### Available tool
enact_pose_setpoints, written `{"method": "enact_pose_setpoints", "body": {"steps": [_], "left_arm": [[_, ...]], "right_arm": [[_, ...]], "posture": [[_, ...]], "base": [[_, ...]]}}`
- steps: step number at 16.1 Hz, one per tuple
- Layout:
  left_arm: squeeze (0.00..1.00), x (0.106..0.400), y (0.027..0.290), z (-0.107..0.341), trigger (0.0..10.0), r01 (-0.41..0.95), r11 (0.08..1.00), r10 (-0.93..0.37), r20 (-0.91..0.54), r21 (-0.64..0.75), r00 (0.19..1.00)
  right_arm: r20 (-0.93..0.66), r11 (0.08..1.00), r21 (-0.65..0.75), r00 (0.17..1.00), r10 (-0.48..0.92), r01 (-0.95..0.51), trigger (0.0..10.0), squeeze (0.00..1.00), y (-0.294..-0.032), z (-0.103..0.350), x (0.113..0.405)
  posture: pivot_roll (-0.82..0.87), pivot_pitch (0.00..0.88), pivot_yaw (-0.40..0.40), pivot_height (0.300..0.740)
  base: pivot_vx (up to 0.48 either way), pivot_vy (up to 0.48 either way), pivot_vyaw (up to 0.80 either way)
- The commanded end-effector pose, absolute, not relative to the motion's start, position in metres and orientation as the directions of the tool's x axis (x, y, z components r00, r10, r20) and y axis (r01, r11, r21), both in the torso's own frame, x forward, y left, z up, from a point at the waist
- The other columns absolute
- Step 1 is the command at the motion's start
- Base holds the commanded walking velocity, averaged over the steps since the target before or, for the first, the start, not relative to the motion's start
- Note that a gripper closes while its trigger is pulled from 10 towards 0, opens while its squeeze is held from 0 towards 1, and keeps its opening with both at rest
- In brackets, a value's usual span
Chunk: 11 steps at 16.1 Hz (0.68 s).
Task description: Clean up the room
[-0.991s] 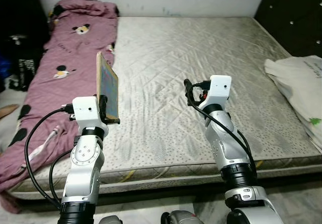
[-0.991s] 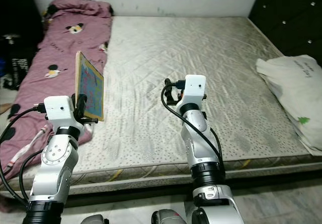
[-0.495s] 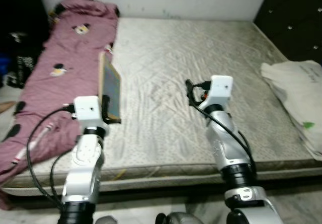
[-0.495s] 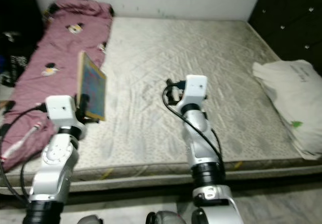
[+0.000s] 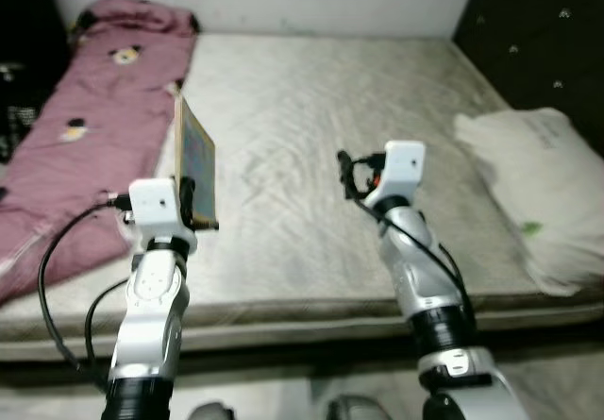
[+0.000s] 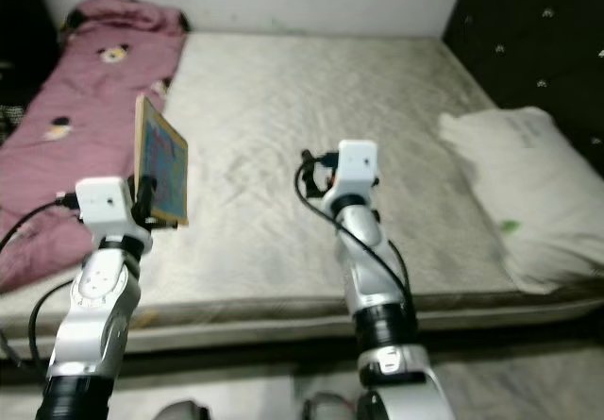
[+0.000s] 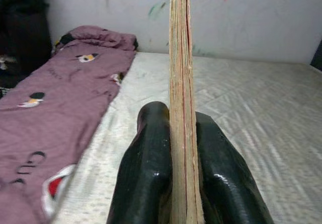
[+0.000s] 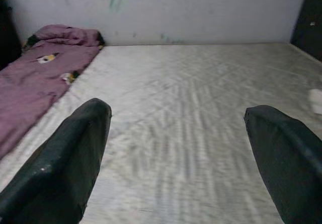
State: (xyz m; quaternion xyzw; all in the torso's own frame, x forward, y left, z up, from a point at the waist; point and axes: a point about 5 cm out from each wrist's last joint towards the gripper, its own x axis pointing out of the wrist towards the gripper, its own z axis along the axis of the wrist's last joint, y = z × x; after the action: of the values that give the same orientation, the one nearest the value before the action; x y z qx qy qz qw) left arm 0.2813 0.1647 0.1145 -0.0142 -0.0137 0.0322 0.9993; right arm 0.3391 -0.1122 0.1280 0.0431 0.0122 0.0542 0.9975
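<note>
A bare grey mattress (image 5: 311,137) filled the room ahead, running back to a pale marked wall, with a dark padded panel to the robot's right. Above the mattress's near left part stood the task's thing, a thin wooden board, held upright on its edge with its colourful picture facing right. The left gripper (image 7: 178,148) had its two black fingers (image 7: 146,168) pressed against either face of the board near its lower edge, pinching it. The right gripper (image 8: 176,148) hung over the middle of the mattress with its fingers spread wide and nothing between them. A purple quilt (image 5: 66,146) with cartoon prints lay along the left side of the bed, and a white pillow (image 5: 528,184) or folded bag, hard to tell in the blur, sat at the right edge.

The hold looked low on a tall, thin board, so walking or a quick swing of the arm could probably tip it sideways out of the fingers and drop it onto the mattress or the quilt.
</note>
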Motion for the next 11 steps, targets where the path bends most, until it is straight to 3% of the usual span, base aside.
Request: {"method": "enact_pose_setpoints", "body": {"steps": [1,4,11], "left_arm": [[0.0,0.2832,0.1561,0.1214,10.0,-0.032,0.999,0.035,0.061,-0.038,0.998],[0.0,0.2835,0.1563,0.122,10.0,-0.032,0.999,0.035,0.065,-0.039,0.997],[0.0,0.2828,0.1535,0.1251,10.0,0.001,0.998,0.005,0.101,-0.061,0.995]], "right_arm": [[-0.022,0.992,0.08,0.995,0.096,-0.094,10.0,0.0,-0.1182,0.1277,0.3401],[-0.02,0.992,0.079,0.995,0.098,-0.096,10.0,0.0,-0.1174,0.1281,0.3405],[-0.017,0.992,0.073,0.995,0.102,-0.1,10.0,0.0,-0.1175,0.1288,0.3418]], "posture": [[-0.07,0.0,-0.036,0.74],[-0.07,0.0,-0.036,0.74],[-0.07,0.0,-0.042,0.74]], "base": [[0.0,-0.349,0.0],[0.0,-0.34,0.0],[0.0,0.0,0.0]]}}
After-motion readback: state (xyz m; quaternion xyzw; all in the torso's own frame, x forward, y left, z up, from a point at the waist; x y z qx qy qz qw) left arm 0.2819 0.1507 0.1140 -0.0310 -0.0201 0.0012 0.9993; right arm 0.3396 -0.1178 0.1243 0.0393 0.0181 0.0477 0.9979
